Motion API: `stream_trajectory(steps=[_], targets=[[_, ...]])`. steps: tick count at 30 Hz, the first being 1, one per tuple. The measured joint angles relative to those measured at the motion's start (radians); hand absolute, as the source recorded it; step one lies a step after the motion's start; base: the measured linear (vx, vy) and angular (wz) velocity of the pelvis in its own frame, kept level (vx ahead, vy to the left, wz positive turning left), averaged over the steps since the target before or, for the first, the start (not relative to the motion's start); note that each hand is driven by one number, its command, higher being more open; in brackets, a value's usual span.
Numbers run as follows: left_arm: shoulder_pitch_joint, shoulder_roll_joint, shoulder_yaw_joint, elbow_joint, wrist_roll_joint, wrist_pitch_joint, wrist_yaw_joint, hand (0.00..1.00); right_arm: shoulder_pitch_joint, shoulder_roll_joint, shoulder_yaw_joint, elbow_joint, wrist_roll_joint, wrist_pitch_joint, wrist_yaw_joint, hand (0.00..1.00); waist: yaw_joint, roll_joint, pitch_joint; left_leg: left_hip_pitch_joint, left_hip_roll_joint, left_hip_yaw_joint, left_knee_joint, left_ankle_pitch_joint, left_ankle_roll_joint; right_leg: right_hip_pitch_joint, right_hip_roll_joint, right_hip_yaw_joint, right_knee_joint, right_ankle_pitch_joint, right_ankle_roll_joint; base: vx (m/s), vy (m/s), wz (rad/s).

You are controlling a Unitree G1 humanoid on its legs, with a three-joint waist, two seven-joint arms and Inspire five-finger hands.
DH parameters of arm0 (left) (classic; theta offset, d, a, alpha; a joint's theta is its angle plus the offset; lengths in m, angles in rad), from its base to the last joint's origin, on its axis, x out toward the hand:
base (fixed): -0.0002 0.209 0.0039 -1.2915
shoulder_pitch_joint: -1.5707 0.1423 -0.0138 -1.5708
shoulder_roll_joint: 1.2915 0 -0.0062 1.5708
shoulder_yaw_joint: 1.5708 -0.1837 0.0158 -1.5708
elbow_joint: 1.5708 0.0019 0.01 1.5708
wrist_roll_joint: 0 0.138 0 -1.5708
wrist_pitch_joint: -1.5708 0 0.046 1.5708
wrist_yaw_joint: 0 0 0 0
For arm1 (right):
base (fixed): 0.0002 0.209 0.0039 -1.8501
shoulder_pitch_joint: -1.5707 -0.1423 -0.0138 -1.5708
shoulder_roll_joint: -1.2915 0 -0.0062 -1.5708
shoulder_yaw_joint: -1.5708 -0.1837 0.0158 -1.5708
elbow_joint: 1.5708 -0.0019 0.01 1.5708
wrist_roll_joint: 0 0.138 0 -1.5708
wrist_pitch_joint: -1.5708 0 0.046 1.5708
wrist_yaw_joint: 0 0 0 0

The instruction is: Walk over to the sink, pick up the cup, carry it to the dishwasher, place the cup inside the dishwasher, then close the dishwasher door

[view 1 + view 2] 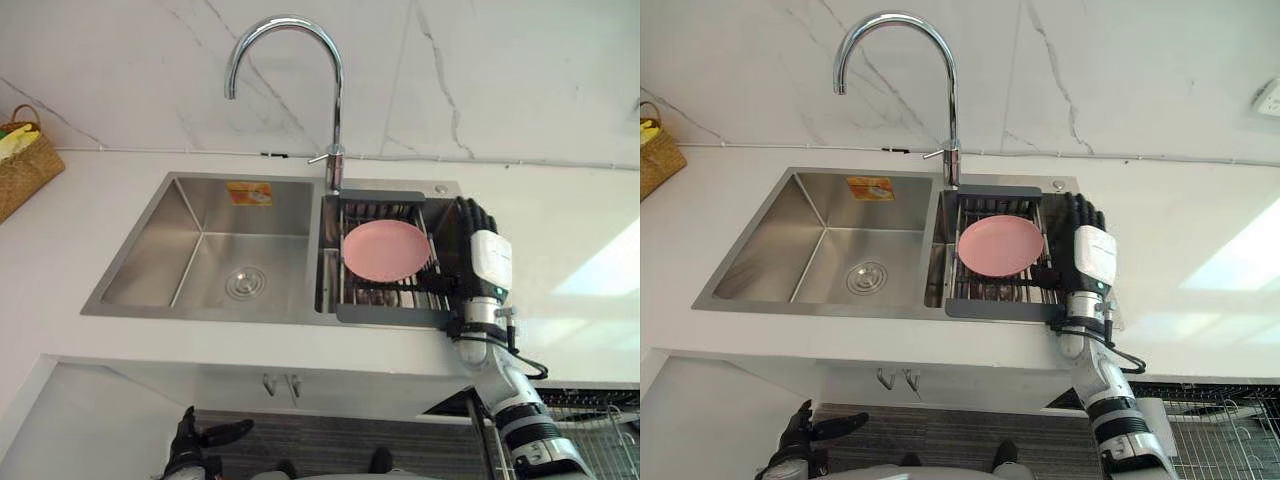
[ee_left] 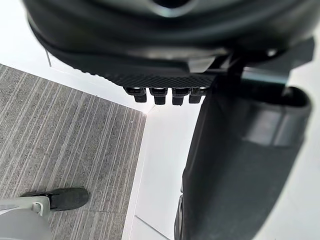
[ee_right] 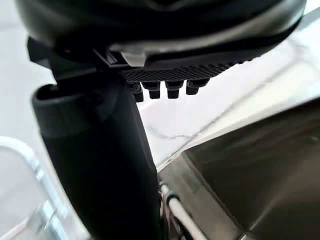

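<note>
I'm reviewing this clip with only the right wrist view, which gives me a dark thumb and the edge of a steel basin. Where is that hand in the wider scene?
Observer: The right hand, fingers straight, is at the right edge of the dark wire dish rack, which sits in the right basin of the stainless steel double sink. I cannot tell whether it touches the rack.
Operator: Is there anything in the rack?
Observer: A round pink plate lies in it, just left of the hand.
Operator: And the other hand?
Observer: The left hand hangs low below the white counter, over the grey striped floor, with its fingers relaxed.
</note>
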Motion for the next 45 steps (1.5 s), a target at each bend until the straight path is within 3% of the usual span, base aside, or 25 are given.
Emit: stream_trajectory(steps=[4,12,14,15,21,25,30,32,35,39,45], targets=[[-0.001,-0.024,0.017,-0.002,0.0,-0.004,0.016,1.0,0.006,0.044,-0.07,-0.022,0.14,0.0,-0.045,1.0,-0.004,0.014,0.008,0.006,0.001,0.006,0.0,-0.002,-0.001,0.002,0.001,0.004,0.0,0.0,0.0,0.0,0.0,-0.04],[0.0,-0.028,0.018,-0.036,0.001,0.019,0.015,1.0,0.033,0.097,-0.149,-0.134,0.27,-0.035,-0.006,1.0,-0.013,0.019,0.009,0.015,0.004,0.015,-0.002,-0.007,-0.004,0.006,0.005,0.018,0.0,0.001,-0.001,0.0,0.007,-0.03],[-0.001,-0.029,0.019,-0.048,0.003,0.02,0.013,1.0,0.049,0.098,-0.156,-0.16,0.271,-0.046,0.043,1.0,-0.016,0.019,0.009,0.016,0.004,0.016,-0.003,-0.008,-0.004,0.006,0.004,0.019,0.0,0.001,-0.001,0.0,0.0,0.0],[-0.001,-0.027,0.044,-0.082,0.004,0.058,-0.024,1.0,0.103,0.078,-0.15,-0.309,0.248,-0.126,0.277,1.0,-0.024,0.019,0.009,0.02,0.009,0.027,-0.005,-0.013,-0.007,0.003,0.009,0.028,0.0,0.001,0.0,0.0,0.0,0.0],[0.001,-0.027,0.045,-0.082,0.003,0.058,-0.027,1.0,0.105,0.073,-0.152,-0.316,0.26,-0.125,0.298,1.0,-0.022,0.018,0.009,0.019,0.01,0.035,0.003,-0.011,-0.004,0.002,0.009,0.036,0.001,0.004,-0.002,0.0,0.0,-0.03],[-0.003,-0.027,0.056,-0.082,-0.008,0.064,-0.068,1.0,0.133,0.048,-0.17,-0.411,0.419,-0.107,0.489,1.0,-0.021,0.018,0.009,0.009,0.012,0.042,0.017,-0.015,0.0,0.0,0.007,0.038,0.006,0.013,-0.003,-0.01,0.002,-0.03],[0.016,-0.032,0.095,-0.086,-0.039,0.088,-0.132,1.0,0.147,-0.045,-0.185,-0.603,0.43,-0.096,0.703,1.0,-0.023,0.017,0.009,-0.003,0.021,0.063,0.013,-0.028,0.0,0.0,-0.002,-0.011,0.006,-0.001,0.007,-0.06,0.005,0.11],[0.045,-0.031,0.096,-0.085,-0.038,0.088,-0.168,1.0,0.145,-0.159,-0.179,-0.73,0.321,-0.119,0.791,1.0,-0.026,0.016,0.008,-0.002,0.035,0.095,0.006,-0.02,-0.011,0.008,-0.004,-0.04,0.006,-0.007,0.009,0.02,-0.025,0.33],[0.074,-0.031,0.094,-0.084,-0.036,0.089,-0.193,1.0,0.132,-0.256,-0.125,-0.805,0.116,-0.185,0.817,1.0,-0.023,0.007,0.0,0.007,0.04,0.102,-0.016,-0.004,-0.026,0.018,-0.006,-0.065,0.007,-0.01,0.007,0.05,-0.007,0.27],[0.086,-0.022,0.092,-0.085,-0.036,0.1,-0.201,1.0,0.121,-0.293,-0.032,-0.815,-0.113,-0.245,0.853,1.0,-0.006,-0.016,-0.014,0.006,0.031,0.093,-0.029,0.007,-0.02,0.019,-0.015,-0.087,0.007,-0.009,0.009,0.07,0.019,0.15],[0.076,0.006,0.076,-0.085,-0.036,0.105,-0.203,1.0,0.101,-0.331,0.012,-0.751,-0.355,-0.248,0.876,1.0,-0.001,-0.027,-0.02,0.006,0.018,0.089,-0.038,0.011,-0.014,0.024,-0.029,-0.106,0.008,-0.009,0.02,0.04,0.038,0.08]])
